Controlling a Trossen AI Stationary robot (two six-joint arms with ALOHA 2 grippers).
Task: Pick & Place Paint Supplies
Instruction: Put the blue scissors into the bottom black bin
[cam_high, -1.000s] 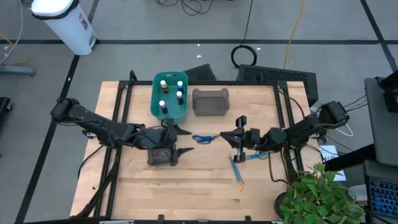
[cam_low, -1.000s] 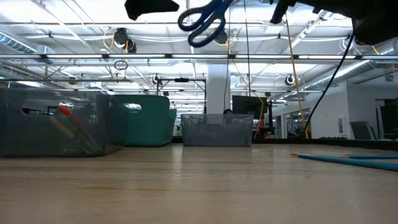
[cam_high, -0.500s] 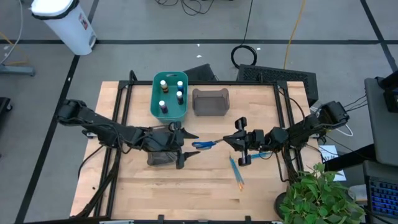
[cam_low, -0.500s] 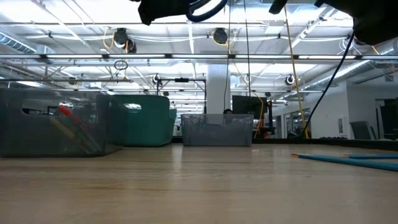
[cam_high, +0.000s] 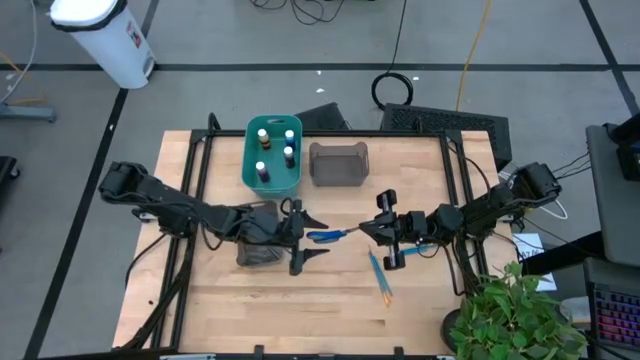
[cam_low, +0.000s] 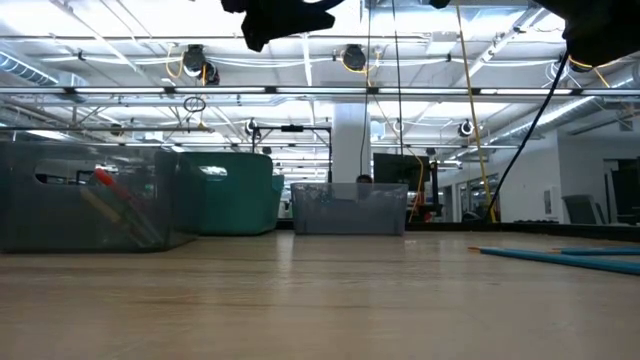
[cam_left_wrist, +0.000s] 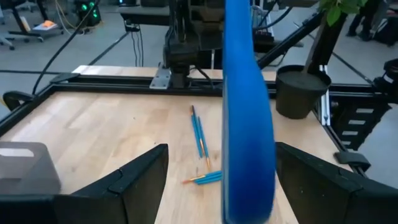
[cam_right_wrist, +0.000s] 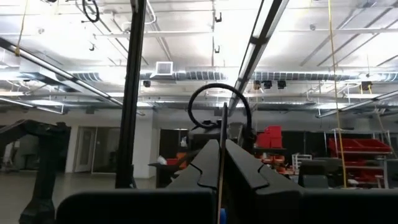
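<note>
Blue-handled scissors (cam_high: 335, 234) hang above the middle of the table, with my right gripper (cam_high: 362, 230) shut on them. Their blue handle (cam_left_wrist: 245, 112) stands in the gap of my open left gripper (cam_high: 320, 238), one finger on either side; I see no touch. Thin blue and orange brushes (cam_high: 381, 275) lie flat on the wood below the right gripper. White-capped paint bottles (cam_high: 266, 150) stand upright in the teal bin (cam_high: 250, 170). My right gripper pinches the scissors' blade end (cam_right_wrist: 222, 124) between its two shut fingers, with the handle ring (cam_right_wrist: 221, 102) showing past the fingertips. The fingers come from the table's right side, slanting upward, and lie along the blades. The scissors are lifted clear of the table, handles toward the left gripper.
A grey bin (cam_high: 338, 163) stands beside the teal one at the far side. A clear grey bin (cam_high: 256, 248) with a red-handled thing (cam_low: 103, 180) inside sits under my left arm. A potted plant (cam_high: 520, 315) stands at the near right corner. Bare wood lies along the near edge.
My left gripper has gone toward the table's right edge and a little down, up to the scissors' handle, staying open. The right gripper has tipped upward, and the scissors' handle end has risen out of the top of the low view.
</note>
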